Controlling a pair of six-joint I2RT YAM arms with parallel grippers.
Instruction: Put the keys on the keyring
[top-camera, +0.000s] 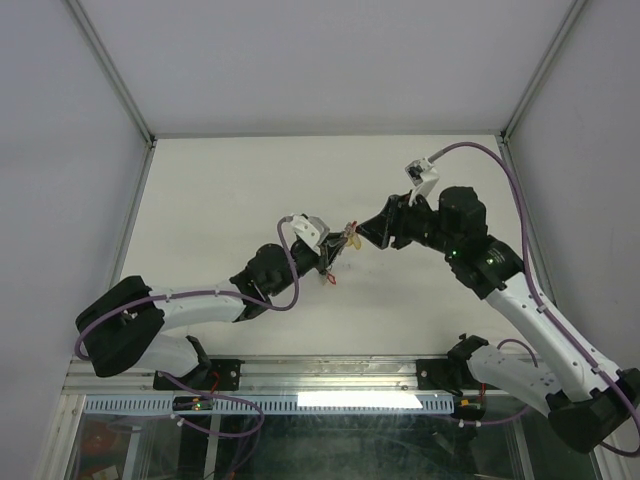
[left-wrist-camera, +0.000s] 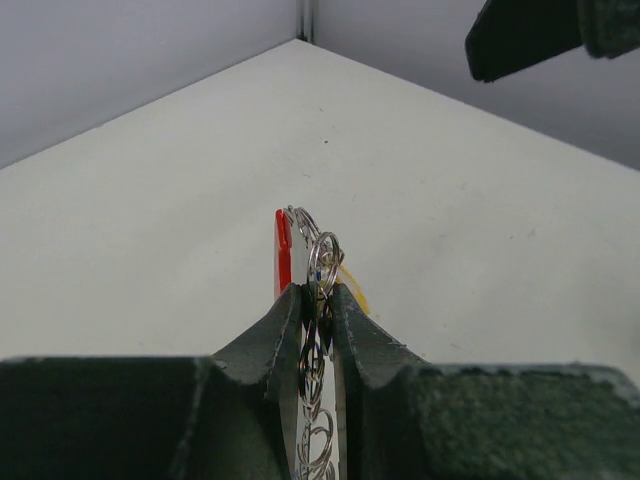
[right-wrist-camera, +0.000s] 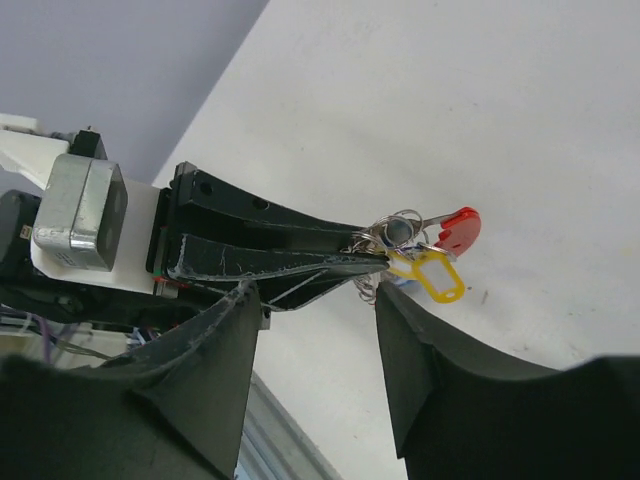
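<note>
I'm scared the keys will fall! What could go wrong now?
The left gripper pinches the keys only at its very tip, above the table, so the bunch might slip and drop. The open right gripper sits very close; a bump against the dangling yellow tag could twist the bunch loose.

Robot lab: panel-enclosed white table (top-camera: 220, 190)

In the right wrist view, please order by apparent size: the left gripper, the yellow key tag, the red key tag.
1. left gripper, much the largest.
2. yellow key tag and red key tag: nearly alike, so unranked.
</note>
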